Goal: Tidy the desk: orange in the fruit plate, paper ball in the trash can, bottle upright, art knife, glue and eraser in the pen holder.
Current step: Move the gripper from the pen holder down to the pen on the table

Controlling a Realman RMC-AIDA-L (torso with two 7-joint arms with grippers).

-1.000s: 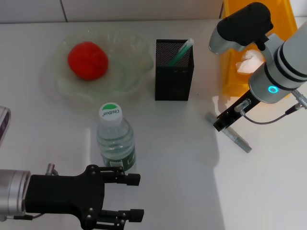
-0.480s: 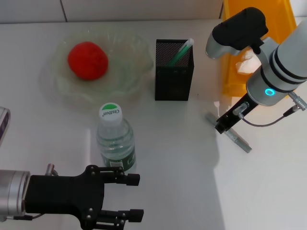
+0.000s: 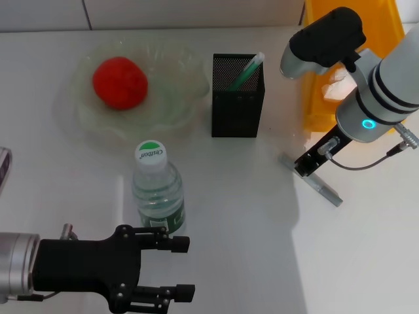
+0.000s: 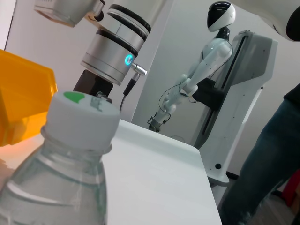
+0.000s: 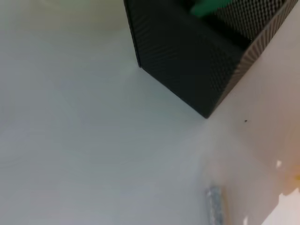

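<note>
Right pincer [image 3: 305,169]: low over the table, just above the near-left end of the art knife; whether its fingers are open or closed cannot be told.
Art knife [image 3: 322,186]: lies flat on the table, a slim grey bar running diagonally, right of the pen holder and in front of the trash can; one end shows in the right wrist view [image 5: 215,202].
Pen holder [image 3: 237,95]: black mesh box standing upright near the table's middle, with a green-and-white stick leaning inside; its corner shows at the top of the right wrist view [image 5: 197,61].
Trash can [image 3: 340,72]: yellow, at the far right, behind the right arm; a pale crumpled paper ball [image 3: 342,84] lies in it.
Left pincer [image 3: 171,268]: open, fingers spread and pointing right, at the near left edge, just in front of the bottle and not touching it.
Bottle [image 3: 158,190]: upright, clear, white cap with a green mark, between the left pincer and the fruit plate; seen close in the left wrist view [image 4: 61,168].
Fruit plate [image 3: 177,88]: translucent, wavy-rimmed, far left, holding the orange [image 3: 120,82].
Table [image 3: 236,229]: white.
</note>
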